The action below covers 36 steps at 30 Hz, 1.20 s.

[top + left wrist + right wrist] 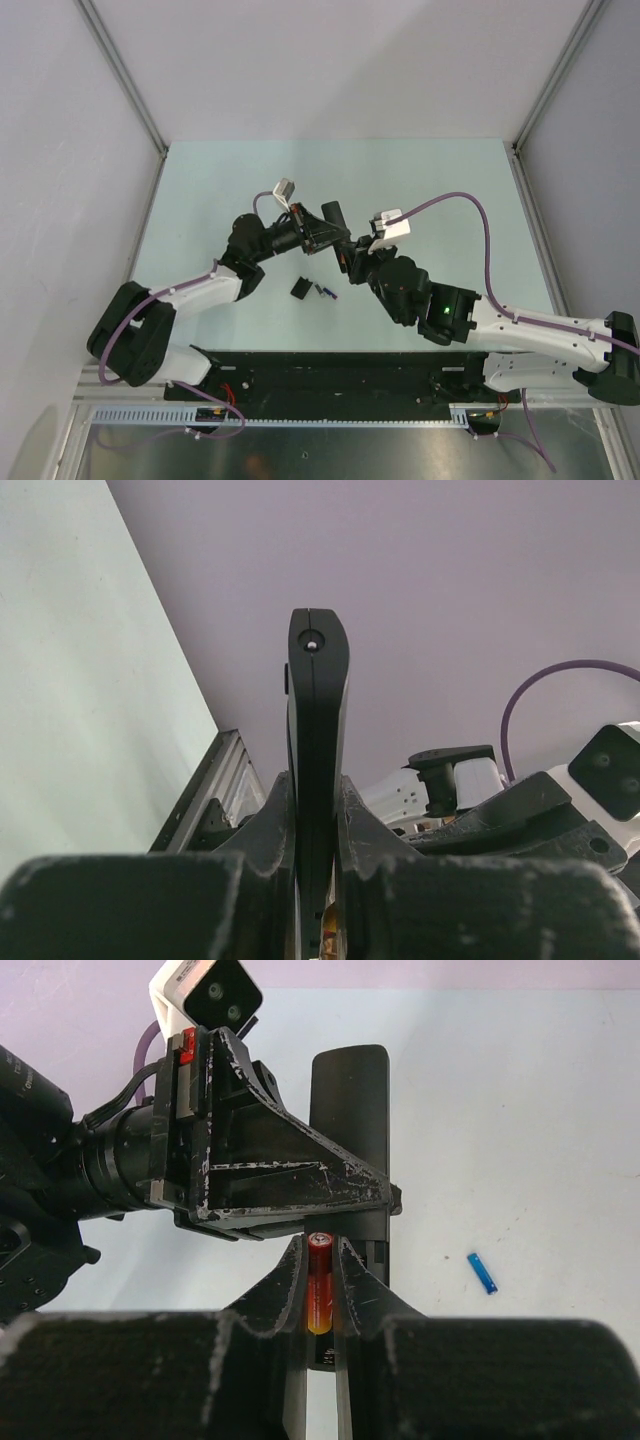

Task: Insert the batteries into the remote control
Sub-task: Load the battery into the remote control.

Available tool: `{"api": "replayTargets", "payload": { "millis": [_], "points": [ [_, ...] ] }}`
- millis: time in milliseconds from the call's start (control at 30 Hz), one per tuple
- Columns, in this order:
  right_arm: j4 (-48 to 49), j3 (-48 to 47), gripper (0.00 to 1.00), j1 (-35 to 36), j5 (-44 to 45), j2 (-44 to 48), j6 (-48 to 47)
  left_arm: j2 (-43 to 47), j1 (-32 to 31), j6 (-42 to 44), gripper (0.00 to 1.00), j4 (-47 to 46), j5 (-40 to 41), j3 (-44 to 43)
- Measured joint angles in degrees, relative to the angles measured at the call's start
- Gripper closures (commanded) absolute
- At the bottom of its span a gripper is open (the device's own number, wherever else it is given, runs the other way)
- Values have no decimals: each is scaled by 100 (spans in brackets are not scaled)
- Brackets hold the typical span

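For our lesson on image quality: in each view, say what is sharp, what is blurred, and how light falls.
Top external: even, soft light, faint shadows. Left wrist: the remote control sharp, the near body of the left gripper blurred. Right wrist: the red-orange battery sharp, the near body of the right gripper blurred.

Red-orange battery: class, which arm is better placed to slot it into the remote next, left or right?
Right. The right fingers grip the red-orange battery, its tip close to the remote. The left fingers are clamped on the remote, holding it up, so that arm is busy steadying it.
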<state>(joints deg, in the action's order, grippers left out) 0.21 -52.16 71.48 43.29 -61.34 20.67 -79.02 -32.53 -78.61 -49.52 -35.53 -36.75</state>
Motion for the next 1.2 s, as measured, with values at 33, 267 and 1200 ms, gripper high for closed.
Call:
{"api": "replayTargets", "payload": {
  "millis": [33,267,1200],
  "points": [
    [-13,0,100,0,22,0,0,-22,-4,-24,100,-70,-17,4],
    [-337,0,100,4,92,4,-4,-168,-33,-157,100,-323,-70,42],
    [-1661,-616,100,-310,-678,-409,835,-273,-72,11,100,-326,-133,44]
  ]
}}
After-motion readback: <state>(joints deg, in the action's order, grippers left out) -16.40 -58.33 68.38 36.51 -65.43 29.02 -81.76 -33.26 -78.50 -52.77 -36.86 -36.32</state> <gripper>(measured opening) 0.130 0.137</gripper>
